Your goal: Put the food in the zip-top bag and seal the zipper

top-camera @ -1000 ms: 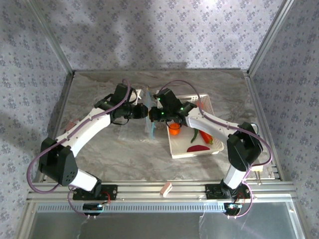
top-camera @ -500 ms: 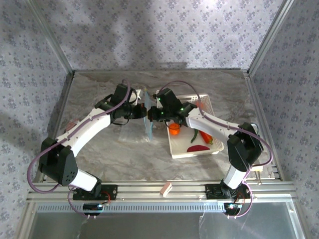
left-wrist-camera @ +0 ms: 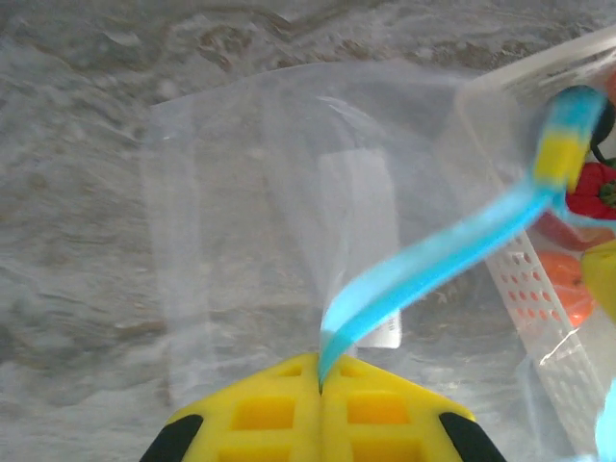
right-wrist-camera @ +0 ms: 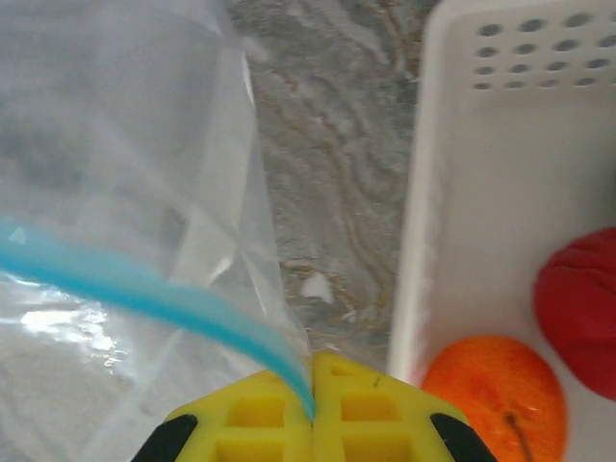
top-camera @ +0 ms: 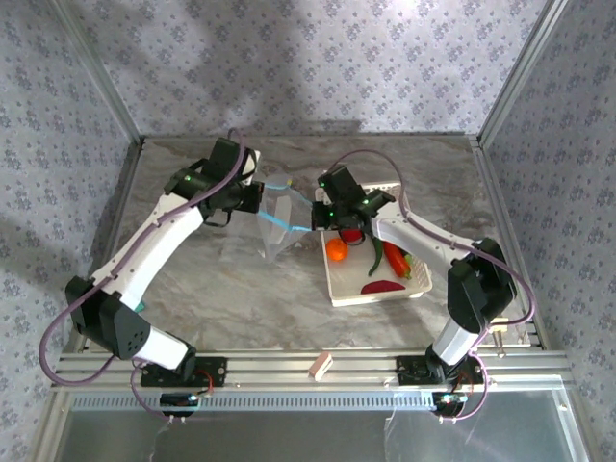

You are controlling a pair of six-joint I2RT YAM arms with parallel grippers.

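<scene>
Holding the zip-top bag [top-camera: 277,231] up by its mouth between the 2 arms, with the clear film hanging down toward the table [top-camera: 212,279]; cannot tell whether touching it at the lower edge. Pinching the zipper [left-wrist-camera: 423,269] in the left pincer [left-wrist-camera: 320,375], closed tight on 1 end of the blue strip. Pinching the same strip at the far end in the right pincer [right-wrist-camera: 313,375], likewise clamped shut on it, just beside the white basket [right-wrist-camera: 433,192].

Probably held this way to draw the mouth taut and lift it clear for loading. Judging from the top view, though, more an opening of a pocket than a stretching of a strip. Cannot tell whether gripping 1 lip or both at either end.

Not yet loaded: looking through the film to bare table. Finding all the food [top-camera: 336,249] in the basket: orange [right-wrist-camera: 496,395], tomato [right-wrist-camera: 582,308] just beside it, red chili [top-camera: 396,260], long green piece [top-camera: 372,258], dark red slice [top-camera: 382,287] near the front wall.

Kept next to the basket, presumably for a short carry. Next, most likely: freeing 1 pincer to fetch a piece, keeping the mouth up with the other. Risk: limp film folding shut on dropping 1 end.
</scene>
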